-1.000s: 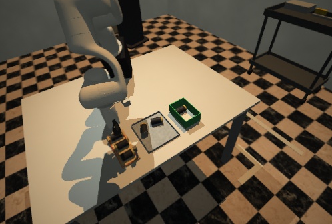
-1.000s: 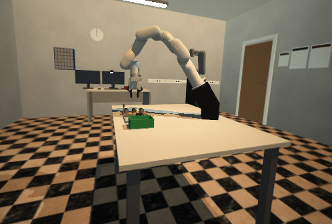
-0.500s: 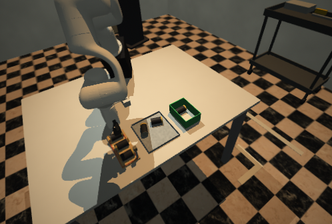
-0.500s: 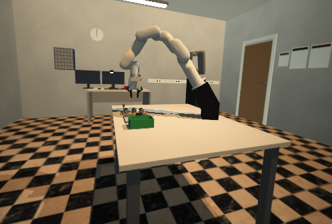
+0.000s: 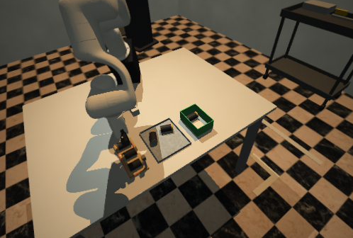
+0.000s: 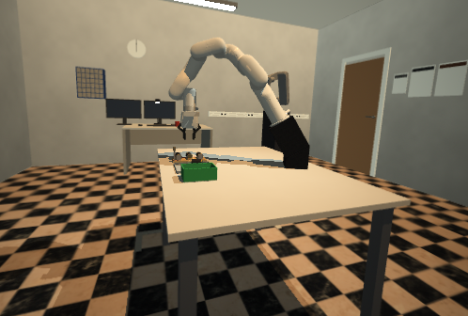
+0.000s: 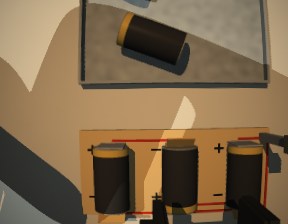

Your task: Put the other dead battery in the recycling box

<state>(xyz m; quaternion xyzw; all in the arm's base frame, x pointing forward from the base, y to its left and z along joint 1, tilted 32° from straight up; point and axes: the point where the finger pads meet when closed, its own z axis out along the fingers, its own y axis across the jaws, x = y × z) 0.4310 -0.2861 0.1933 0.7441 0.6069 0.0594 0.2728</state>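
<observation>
half-open and holding nothing, the gripper (image 5: pixel 123 139) (image 6: pixel 189 134) (image 7: pixel 200 212) hovers above three batteries seated in the holder (image 5: pixel 120 160) (image 7: pixel 145 136), beside a tray (image 5: pixel 177 149) (image 7: pixel 174 81) bearing two more, with another inside the green box (image 5: pixel 202 129) (image 6: pixel 199 174) beyond.

Pale table (image 5: pixel 213 83) (image 6: pixel 282 195) under green box (image 5: pixel 205 129) (image 6: pixel 199 172)

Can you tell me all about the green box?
The green box has no lid, four thin straight walls and a rectangular shape. It looks like plastic, but I can't be sure. It stands upright and level on the table, beside the tray without touching it. One dark battery with a gold end lies inside, toward one end. The tool isn't touching the box.
</observation>
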